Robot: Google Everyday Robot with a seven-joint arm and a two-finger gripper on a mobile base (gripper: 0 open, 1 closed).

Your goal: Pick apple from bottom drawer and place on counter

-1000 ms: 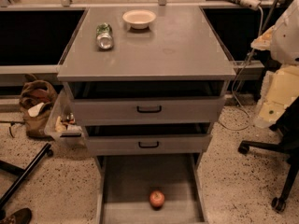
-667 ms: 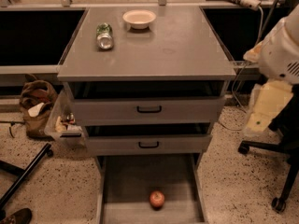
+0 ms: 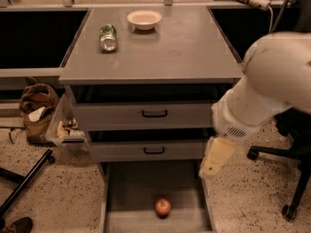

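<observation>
The apple (image 3: 163, 207), small and red, lies on the floor of the open bottom drawer (image 3: 131, 188), near its front middle. The grey counter (image 3: 165, 50) tops the cabinet above the two shallower drawers, which are partly pulled out. My white arm (image 3: 272, 81) reaches in from the right. My cream-coloured gripper (image 3: 210, 170) hangs pointing down over the right wall of the bottom drawer, up and to the right of the apple and apart from it.
A white bowl (image 3: 144, 19) and a green-labelled can (image 3: 108, 37) lying on its side sit at the back of the counter. A brown bag (image 3: 36, 113) and a plastic bin (image 3: 65, 129) stand left of the cabinet. A chair base (image 3: 291, 178) stands at right.
My arm has swung left and down from the right edge, bringing the gripper from beside the cabinet to over the bottom drawer's right wall. The apple has not moved.
</observation>
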